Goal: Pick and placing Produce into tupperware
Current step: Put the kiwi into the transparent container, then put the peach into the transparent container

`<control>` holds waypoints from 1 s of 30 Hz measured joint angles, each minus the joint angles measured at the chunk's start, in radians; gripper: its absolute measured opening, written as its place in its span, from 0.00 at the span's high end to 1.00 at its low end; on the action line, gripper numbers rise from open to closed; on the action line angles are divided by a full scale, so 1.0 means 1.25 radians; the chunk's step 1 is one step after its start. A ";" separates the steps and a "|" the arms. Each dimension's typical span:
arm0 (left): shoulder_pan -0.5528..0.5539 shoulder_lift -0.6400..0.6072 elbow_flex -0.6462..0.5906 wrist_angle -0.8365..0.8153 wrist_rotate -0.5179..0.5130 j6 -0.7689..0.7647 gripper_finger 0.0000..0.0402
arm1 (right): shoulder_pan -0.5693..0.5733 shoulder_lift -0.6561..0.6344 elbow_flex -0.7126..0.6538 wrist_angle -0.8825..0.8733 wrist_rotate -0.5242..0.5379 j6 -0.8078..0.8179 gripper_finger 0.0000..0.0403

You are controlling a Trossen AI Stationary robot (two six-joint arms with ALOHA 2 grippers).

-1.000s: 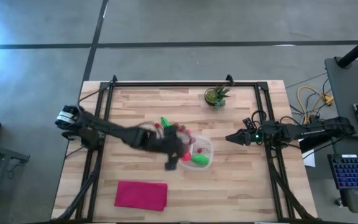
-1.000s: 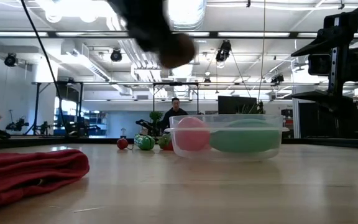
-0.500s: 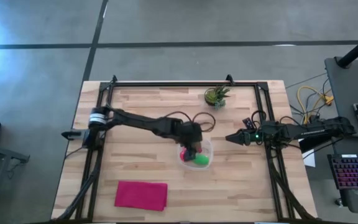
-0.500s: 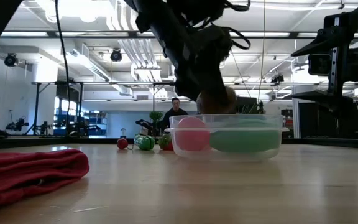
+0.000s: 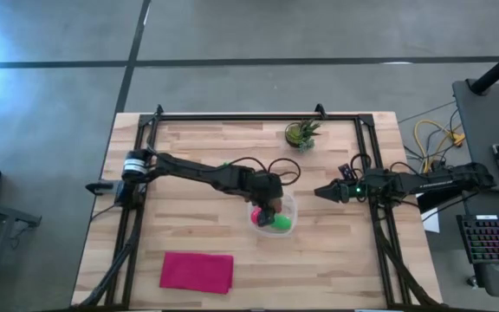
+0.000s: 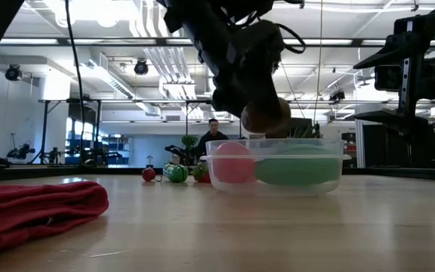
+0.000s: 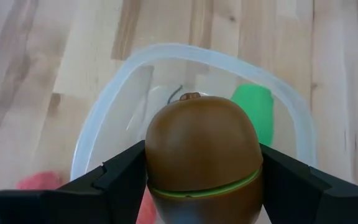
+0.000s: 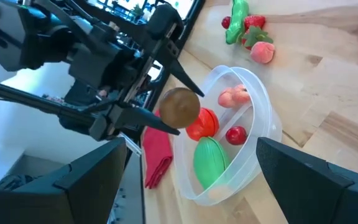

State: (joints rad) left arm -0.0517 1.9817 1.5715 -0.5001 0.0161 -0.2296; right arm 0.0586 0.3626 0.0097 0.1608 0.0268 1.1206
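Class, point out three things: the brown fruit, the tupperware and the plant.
brown fruit (image 7: 201,146), left wrist view, middle of its skin
tupperware (image 6: 275,174), low view, front wall
plant (image 5: 301,133), high view, its leaves

The floor around the wooden table is grey, with dark lines across it. A desk with a keyboard and yellow cables stands at one side. Seen from the table top, the room is big. Its ceiling has white pipes and bright lamps. A person sits far back.
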 joint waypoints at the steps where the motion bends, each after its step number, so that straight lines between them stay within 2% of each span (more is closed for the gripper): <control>1: 0.000 -0.002 0.000 0.002 -0.010 -0.001 0.37 | 0.000 0.000 0.000 0.000 0.000 0.000 0.13; 7: -0.002 -0.003 -0.008 0.031 -0.079 -0.102 0.37 | 0.000 0.000 0.000 0.000 0.000 -0.002 0.13; 16: -0.004 -0.003 -0.027 0.030 -0.080 -0.107 0.37 | 0.000 0.000 0.000 0.000 0.000 -0.002 0.13; 19: -0.006 -0.003 -0.027 0.034 -0.081 -0.107 0.32 | 0.000 0.000 0.000 0.000 0.000 -0.002 0.13; 26: -0.006 -0.003 -0.027 0.033 -0.082 -0.105 0.12 | 0.000 0.000 0.000 0.000 0.000 -0.002 0.13; 30: -0.011 -0.015 -0.027 -0.008 -0.060 -0.104 0.08 | 0.000 0.000 0.000 0.000 0.000 -0.002 0.13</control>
State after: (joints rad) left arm -0.0650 1.9634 1.5375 -0.5100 -0.0592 -0.3601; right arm 0.0589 0.3626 0.0097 0.1606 0.0265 1.1181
